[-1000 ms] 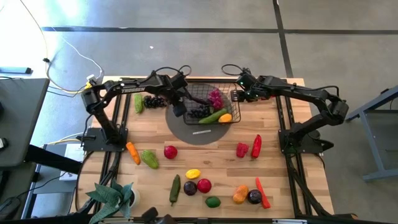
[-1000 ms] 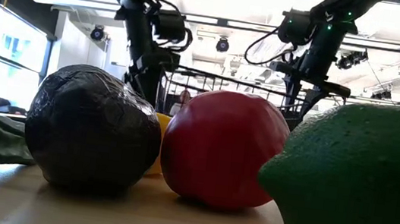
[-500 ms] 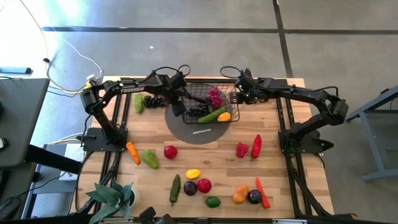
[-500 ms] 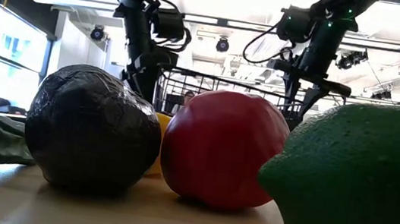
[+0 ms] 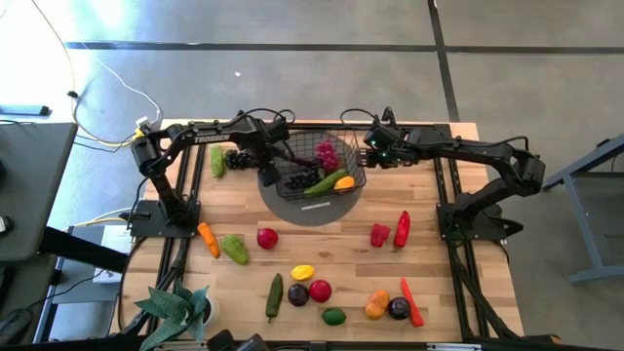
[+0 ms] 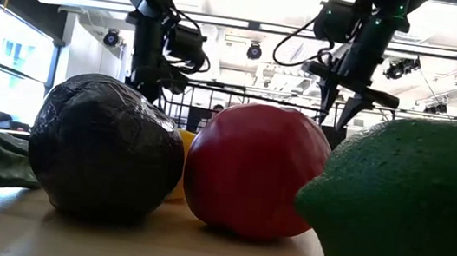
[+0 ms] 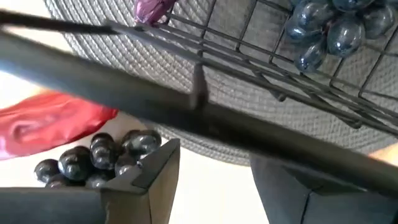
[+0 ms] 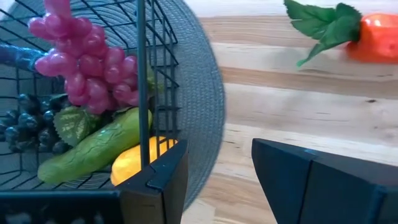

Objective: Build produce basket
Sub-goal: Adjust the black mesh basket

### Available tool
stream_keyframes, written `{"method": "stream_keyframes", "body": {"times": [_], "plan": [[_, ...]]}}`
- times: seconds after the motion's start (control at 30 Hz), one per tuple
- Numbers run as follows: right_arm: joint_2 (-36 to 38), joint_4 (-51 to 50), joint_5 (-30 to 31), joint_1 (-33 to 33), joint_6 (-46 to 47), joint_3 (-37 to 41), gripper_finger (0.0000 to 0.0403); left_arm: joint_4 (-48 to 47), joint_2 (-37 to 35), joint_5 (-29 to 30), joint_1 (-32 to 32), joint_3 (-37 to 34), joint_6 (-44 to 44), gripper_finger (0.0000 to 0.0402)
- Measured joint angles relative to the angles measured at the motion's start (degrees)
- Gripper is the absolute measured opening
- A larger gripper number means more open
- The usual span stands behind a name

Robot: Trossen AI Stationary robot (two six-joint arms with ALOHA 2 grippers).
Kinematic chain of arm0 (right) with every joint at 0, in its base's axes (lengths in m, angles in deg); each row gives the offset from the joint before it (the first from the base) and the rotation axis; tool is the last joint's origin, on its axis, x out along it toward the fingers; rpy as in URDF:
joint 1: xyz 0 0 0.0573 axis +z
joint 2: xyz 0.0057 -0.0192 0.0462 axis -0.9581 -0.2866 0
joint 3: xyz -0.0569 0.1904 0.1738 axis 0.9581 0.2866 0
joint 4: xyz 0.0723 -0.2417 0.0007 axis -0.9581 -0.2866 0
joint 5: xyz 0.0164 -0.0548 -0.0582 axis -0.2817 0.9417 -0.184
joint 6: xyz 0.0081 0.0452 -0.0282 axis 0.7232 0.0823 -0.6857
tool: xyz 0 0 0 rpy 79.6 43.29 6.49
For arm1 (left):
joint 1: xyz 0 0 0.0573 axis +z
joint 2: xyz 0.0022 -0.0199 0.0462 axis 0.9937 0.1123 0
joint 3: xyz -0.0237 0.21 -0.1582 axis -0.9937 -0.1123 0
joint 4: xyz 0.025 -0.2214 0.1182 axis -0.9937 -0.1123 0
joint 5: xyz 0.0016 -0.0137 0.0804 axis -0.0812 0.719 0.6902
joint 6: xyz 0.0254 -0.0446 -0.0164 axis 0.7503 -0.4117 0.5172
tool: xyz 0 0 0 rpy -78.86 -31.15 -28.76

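High view: left end effector (image 5: 265, 172) and right end effector (image 5: 368, 148) each sit part open at the basket (image 5: 343, 180) rim

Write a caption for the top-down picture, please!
Both pincers, left and right, sit part open beside the basket of produce above the grey mat.

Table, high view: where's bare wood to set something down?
Free: the strip between the grey mat and the yellow pepper, and the edge right of the red pepper. Crowded: around the basket, flanked by left gripper and right gripper.
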Motion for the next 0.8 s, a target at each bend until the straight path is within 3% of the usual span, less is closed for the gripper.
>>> {"method": "stream_keyframes", "body": {"times": [0.23, 0.43, 0.6, 0.8], "plan": [[0.00, 0.92, -0.37, 2.39, 2.03, 0.00, 0.0160, -2.79, -0.05, 4.23, 0.22, 0.02, 0.11, 0.0184], [0.02, 0.94, 0.08, 2.93, 0.86, 0.00, 0.0160, -4.77, -0.90, -1.06, 0.39, -0.03, 0.17, 0.0184], [0.03, 5.12, 0.61, 2.84, -6.83, 0.00, 0.0160, -3.95, -0.56, 5.35, 0.44, -0.02, 4.16, 0.0184], [0.07, 16.46, 0.31, 2.99, -15.07, -0.02, 0.0160, -3.45, -0.50, 6.28, 0.44, 0.02, 4.92, 0.0184]]}}
